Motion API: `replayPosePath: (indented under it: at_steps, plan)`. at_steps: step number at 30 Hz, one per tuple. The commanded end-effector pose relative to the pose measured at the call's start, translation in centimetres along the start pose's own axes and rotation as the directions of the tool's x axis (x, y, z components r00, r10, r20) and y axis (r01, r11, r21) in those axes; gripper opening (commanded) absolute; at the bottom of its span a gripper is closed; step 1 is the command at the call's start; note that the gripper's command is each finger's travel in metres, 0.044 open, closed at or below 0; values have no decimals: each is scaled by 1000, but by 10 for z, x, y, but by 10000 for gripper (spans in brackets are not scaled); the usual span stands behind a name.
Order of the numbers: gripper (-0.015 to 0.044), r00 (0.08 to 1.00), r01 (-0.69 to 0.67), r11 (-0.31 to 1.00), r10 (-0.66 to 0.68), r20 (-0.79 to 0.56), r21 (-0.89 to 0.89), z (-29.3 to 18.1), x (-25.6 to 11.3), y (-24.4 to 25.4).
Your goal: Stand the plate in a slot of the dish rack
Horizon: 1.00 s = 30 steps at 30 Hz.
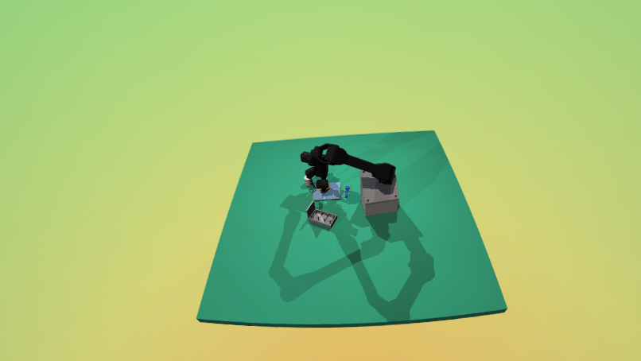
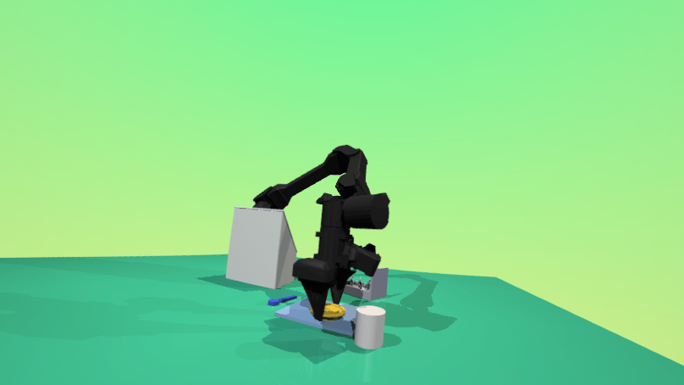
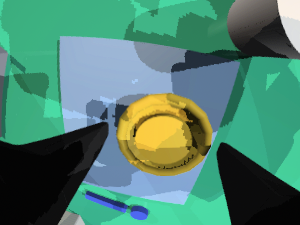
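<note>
The yellow round plate (image 2: 336,312) (image 3: 162,136) lies flat on the light blue board; in the top view the arm hides most of it. My gripper (image 2: 327,311) (image 3: 163,138) is open and points down, low over the plate. In the wrist view one fingertip is left of the plate and the other right of it, with gaps between them and the rim. No touch shows. The grey dish rack (image 1: 332,225) (image 2: 378,285) stands beside the board, with upright rails and a tall end wall. No plate stands in it.
The light blue board (image 1: 334,196) (image 2: 293,310) (image 3: 80,61) lies flat under the plate. A white cylinder (image 1: 307,181) (image 2: 369,328) (image 3: 255,24) stands close to its far corner. A blue spoon-like thing (image 1: 346,191) (image 2: 282,300) (image 3: 107,201) lies between the board and the grey base block (image 1: 381,207) (image 2: 253,248).
</note>
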<state>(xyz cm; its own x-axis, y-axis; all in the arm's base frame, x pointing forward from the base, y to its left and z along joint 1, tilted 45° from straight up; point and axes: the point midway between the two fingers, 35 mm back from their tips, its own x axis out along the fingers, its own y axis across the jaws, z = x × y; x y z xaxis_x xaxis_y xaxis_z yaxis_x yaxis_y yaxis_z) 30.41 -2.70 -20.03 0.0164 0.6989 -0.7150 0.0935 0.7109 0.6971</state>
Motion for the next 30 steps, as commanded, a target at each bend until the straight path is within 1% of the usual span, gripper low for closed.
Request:
replayPosePath:
  at_steps: [1,4,5,6,12,23,26,30]
  plan:
    - [400,1000,-4,1000,4,1,3,0,8,0]
    - [400,1000,-5,1000,5,1,3,-1,10,0]
    - [374,1000,-5,1000,5,1,3,-1,10,0]
    - [366,1000,-5,1000,5,1,3,-1,10,0]
    - [366,1000,-5,1000,5,1,3,-1,10,0]
    - [293,1000,-5,1000,5,1,3,-1,10,0]
    - [214,1000,-3,1000,3,2,4,1,6,-1]
    - [109,1000,3,1000,-3,4,5,6,-21,-3]
